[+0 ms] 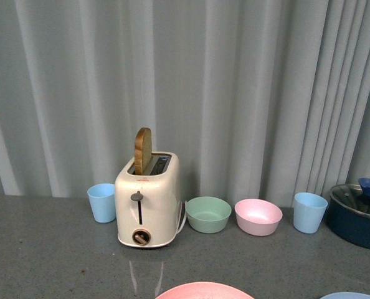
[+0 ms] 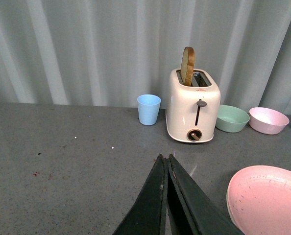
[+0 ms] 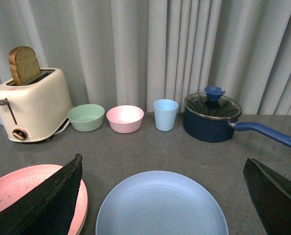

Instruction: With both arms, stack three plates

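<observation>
1. Straight ahead, we face a grey counter (image 1: 48,249) backed by a pale, pleated curtain (image 1: 235,93).
2. Toward the back stands a cream toaster (image 1: 146,202), with one slice of brown bread (image 1: 142,151) upright in its slot.
3. On the toaster's left, just beside it, sits a light blue cup (image 1: 101,202).
4. On its right, in a row, we find a green bowl (image 1: 208,214), a pink bowl (image 1: 258,217), a second light blue cup (image 1: 309,212), and a dark blue pot (image 1: 359,224) under a glass lid (image 1: 359,194).
5. Nearer to us, the pink plate (image 1: 203,290) lies flat on the counter in front of the toaster. Only its far rim shows in the front view.
6. To its right, the light blue plate (image 3: 161,205) lies flat and empty, with a narrow strip of counter between the two.
7. Our left gripper (image 2: 165,157) is clenched, its dark fingers pressed together on nothing. It hangs over bare counter, with the pink plate off to its right.
8. Our right gripper (image 3: 162,159) is released and spread wide, grasping nothing. The light blue plate shows between its two fingers.
</observation>
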